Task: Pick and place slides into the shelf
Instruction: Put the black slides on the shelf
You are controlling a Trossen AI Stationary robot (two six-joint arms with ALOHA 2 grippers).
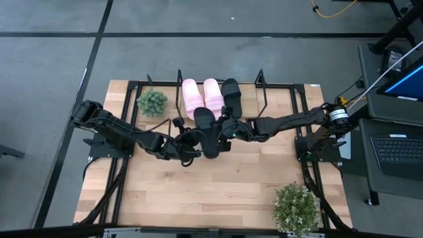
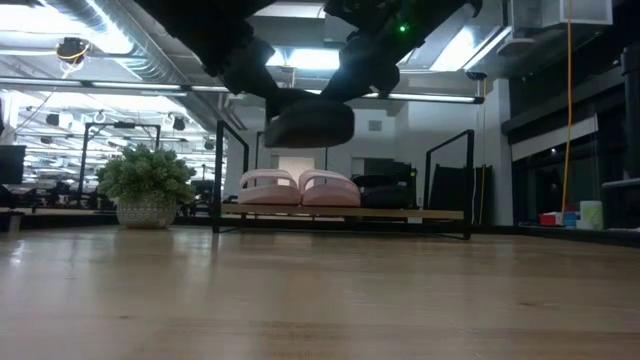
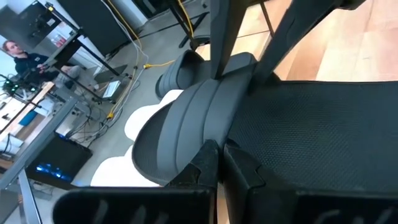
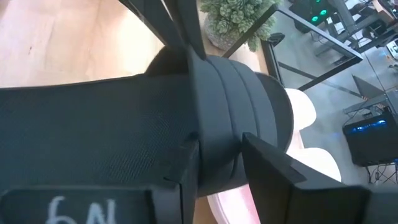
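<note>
The left pincer [image 1: 195,144] clamps the black slide [image 1: 207,129], lifted off the bench [image 1: 198,192], and the right pincer is still part open around its strap. It looks light and flexible; its strap gives the firmest hold. Beyond, pink slides [image 1: 201,96] sit on the shelf [image 1: 277,99].

Both arms are dark, jointed and slim, with black cabling along them. The left arm [image 1: 119,132] is all black. The right arm [image 1: 291,122] carries a silver band with a yellow spot near its base beside the counter [image 1: 198,198] edge.
</note>
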